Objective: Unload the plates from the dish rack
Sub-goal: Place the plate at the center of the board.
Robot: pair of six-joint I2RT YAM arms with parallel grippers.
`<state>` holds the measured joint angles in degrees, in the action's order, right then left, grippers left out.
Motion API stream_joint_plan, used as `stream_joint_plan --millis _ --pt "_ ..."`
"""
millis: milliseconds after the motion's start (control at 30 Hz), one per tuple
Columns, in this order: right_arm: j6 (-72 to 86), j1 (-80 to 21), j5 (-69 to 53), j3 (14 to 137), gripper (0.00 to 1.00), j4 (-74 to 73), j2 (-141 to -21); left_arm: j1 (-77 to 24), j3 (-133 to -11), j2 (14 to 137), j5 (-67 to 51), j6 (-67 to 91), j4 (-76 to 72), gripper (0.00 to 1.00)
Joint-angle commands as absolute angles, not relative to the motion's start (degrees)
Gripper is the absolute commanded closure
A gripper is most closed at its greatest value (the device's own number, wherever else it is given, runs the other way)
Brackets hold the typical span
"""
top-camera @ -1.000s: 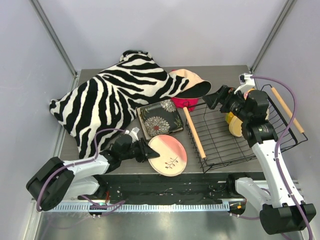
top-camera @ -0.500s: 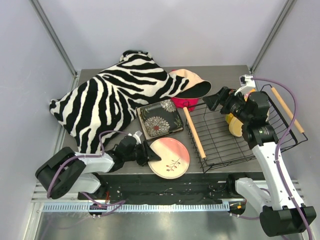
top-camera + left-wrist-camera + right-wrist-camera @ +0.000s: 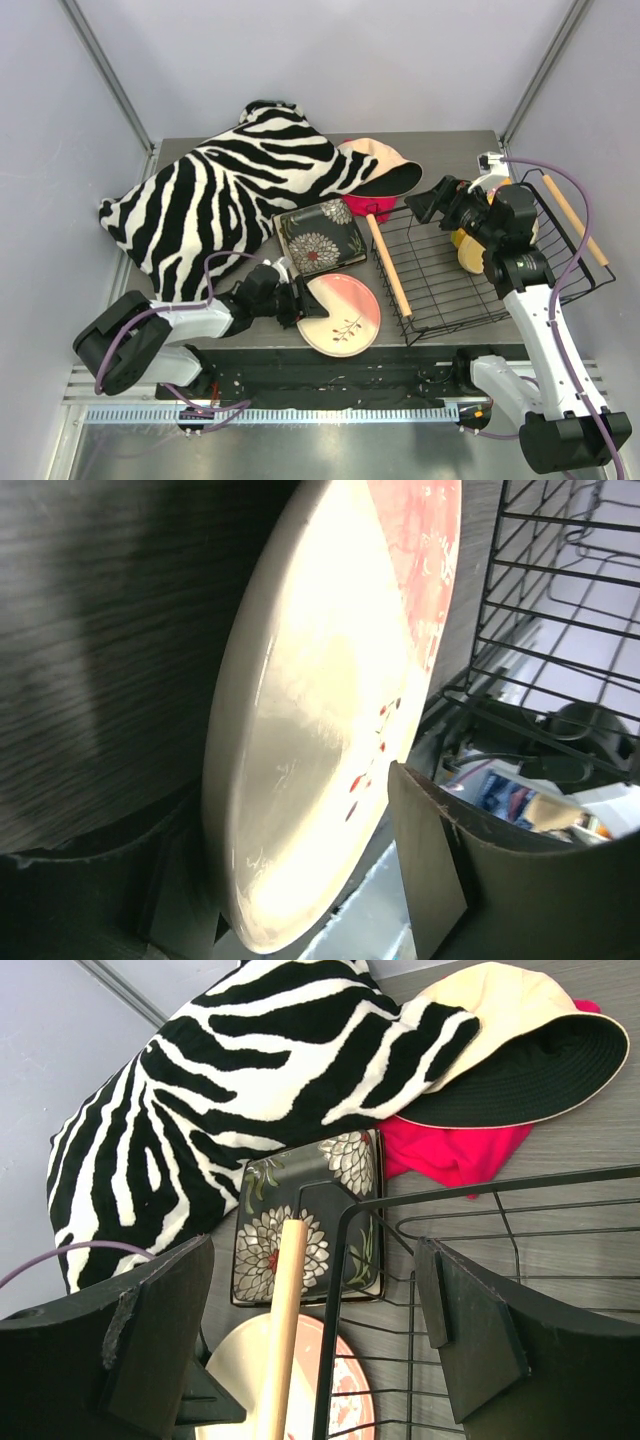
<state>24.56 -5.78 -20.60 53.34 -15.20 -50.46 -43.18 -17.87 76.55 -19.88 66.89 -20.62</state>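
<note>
noting the left gripper [image 3: 303, 300] low on the table [image 3: 455, 150], at the left rim of the round pink-cream plate [image 3: 345, 312]. its jaws are spread and straddle that rim; in the wrist view a thin gap of light shows between the plate and one finger [image 3: 432, 865], so no pinch. the plate lies on the table at the near edge, just left of the dish rack's near-left corner and just near of the dark square plate with the big flower [image 3: 320, 243], which lies flat too. the dish rack [image 3: 447, 326] sits on the right side of the table, one wooden handle [image 3: 388, 265] along its left side and the other [image 3: 575, 220] along its right. the right gripper [image 3: 432, 200] hovers over the rack's far-left corner, fingers wide apart, nothing between them. behind the right arm a yellow plate [image 3: 459, 238] and an orange plate [image 3: 470, 258] stand on edge inside the rack, mostly hidden. far left, a zebra-striped cushion [image 3: 210, 200] covers much of the table. a peach hat [image 3: 375, 165] with a dark underside rests against it, over a red cloth [image 3: 368, 207] just far of the rack.
</note>
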Motion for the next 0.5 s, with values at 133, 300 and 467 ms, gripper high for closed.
stream_joint_plan --millis 133,300,467 --pt "25.4 -5.54 -21.88 53.35 0.1 -13.45 -48.87 -43.33 -20.13 73.39 -10.99 58.1 -5.98 0.28" --pt "25.75 -5.54 -22.24 53.26 0.1 -13.27 -48.96 -43.33 -20.74 72.6 -8.97 56.95 -1.68 0.24" --pt "25.84 -5.62 -22.41 53.17 0.1 -13.36 -48.96 -43.24 -20.3 72.42 -7.48 56.69 -0.44 0.22"
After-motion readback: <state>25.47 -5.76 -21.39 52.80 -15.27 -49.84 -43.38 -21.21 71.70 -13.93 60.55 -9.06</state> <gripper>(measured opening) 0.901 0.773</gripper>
